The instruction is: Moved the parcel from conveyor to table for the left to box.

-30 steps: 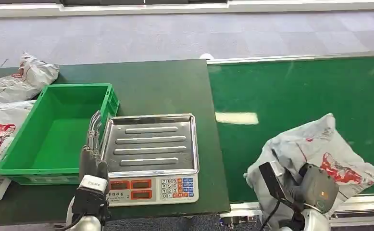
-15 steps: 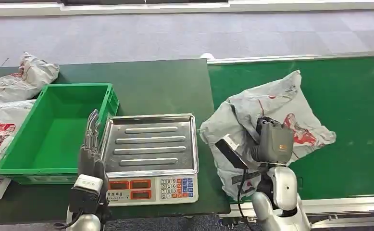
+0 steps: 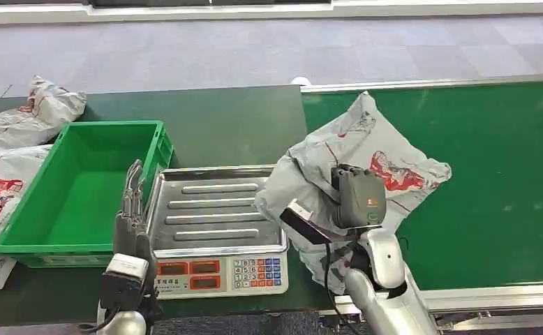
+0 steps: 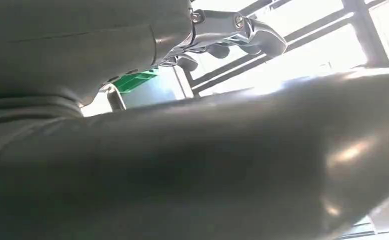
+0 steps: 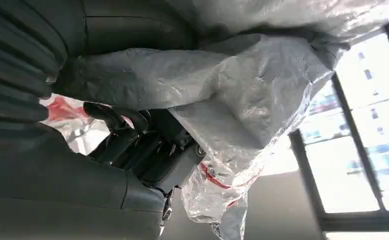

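Head view: parcel (image 3: 366,150) in right hand's (image 3: 356,199) grip, long axis slanting toward conveyor's (image 3: 492,174) far edge.

Head view looks down on table (image 3: 206,118) and conveyor (image 3: 492,153); wrist views sit close, apparently facing upward.

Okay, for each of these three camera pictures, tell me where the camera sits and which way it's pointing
Head view: high on the body, facing forward and down at the dark green table, green conveyor belt and silver weighing scale; both arms enter from below.
Left wrist view: behind the left hand, tilted up toward bright windows; grey cover and fingers show.
Right wrist view: behind the right hand, facing the crinkled grey plastic parcel it grips.
Shared: head and right wrist views both show that parcel.
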Controlling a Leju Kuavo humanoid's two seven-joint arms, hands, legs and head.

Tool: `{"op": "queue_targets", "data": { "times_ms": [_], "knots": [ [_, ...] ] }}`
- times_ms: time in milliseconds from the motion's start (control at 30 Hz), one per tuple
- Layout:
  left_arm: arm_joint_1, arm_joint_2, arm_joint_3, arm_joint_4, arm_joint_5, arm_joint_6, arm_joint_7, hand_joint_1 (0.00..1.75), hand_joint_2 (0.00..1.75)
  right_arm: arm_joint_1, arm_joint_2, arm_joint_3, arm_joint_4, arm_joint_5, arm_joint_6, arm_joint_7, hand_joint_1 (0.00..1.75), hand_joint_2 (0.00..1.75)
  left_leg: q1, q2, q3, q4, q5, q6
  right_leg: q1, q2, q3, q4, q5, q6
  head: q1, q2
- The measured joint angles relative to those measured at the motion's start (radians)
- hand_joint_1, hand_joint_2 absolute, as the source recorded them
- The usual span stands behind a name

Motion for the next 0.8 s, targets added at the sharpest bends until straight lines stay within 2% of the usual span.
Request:
{"op": "queue_targets", "data": {
  "times_ms": [167,267,300,433,533,633,800],
  "knots": [
    [-0.002,-0.002,0.000,0.002,0.021,0.000,-0.009,0.00,0.00,-0.096,0.041,0.115,0.082,-0.047,0.013,-0.064,1.75,1.75,0.000,0.000,0.001,0.000,0.001,-0.002,0.000,0.000,0.000,0.000,0.000,-0.001,0.000,0.000],
    [-0.017,-0.006,0.000,0.015,0.052,0.010,-0.021,0.00,0.00,-0.189,0.086,0.236,0.111,-0.048,0.032,-0.081,1.75,1.75,0.002,0.002,-0.001,0.000,0.002,-0.003,0.001,0.002,-0.004,0.001,0.002,-0.003,0.000,0.000],
    [-0.021,-0.008,0.000,0.018,0.061,0.015,-0.024,0.00,0.00,-0.224,0.099,0.285,0.114,-0.051,0.040,-0.079,1.75,1.75,0.002,0.003,0.005,0.000,0.003,-0.004,0.001,0.003,-0.005,0.001,0.003,-0.004,0.000,0.000],
    [-0.023,-0.008,0.000,0.025,0.083,0.023,-0.029,0.00,0.00,-0.385,0.149,0.422,0.118,-0.112,0.137,0.006,1.75,1.75,0.003,-0.001,0.002,0.000,0.005,-0.007,0.002,0.001,-0.007,0.002,0.004,-0.006,0.000,0.000],
    [-0.027,-0.007,0.000,0.027,0.092,0.006,-0.019,0.00,0.00,-0.577,0.163,0.425,0.134,-0.151,0.276,0.086,1.75,1.75,0.003,0.000,0.000,0.001,0.008,-0.007,0.002,0.001,-0.010,0.002,0.006,-0.007,0.000,0.000],
    [-0.039,-0.006,0.004,0.040,0.105,-0.012,-0.023,0.00,0.00,-0.794,0.171,0.406,0.227,-0.154,0.370,0.080,1.75,1.75,0.003,-0.001,-0.002,0.002,0.009,-0.007,0.002,0.001,-0.011,0.002,0.009,-0.006,0.000,0.000],
    [-0.042,-0.010,0.008,0.056,0.111,-0.024,-0.032,0.00,0.00,-0.955,0.196,0.380,0.367,-0.130,0.407,0.078,1.75,1.75,0.003,0.000,-0.002,0.002,0.010,-0.007,0.002,0.000,-0.010,0.002,0.010,-0.006,0.000,0.000]
  ]
}}
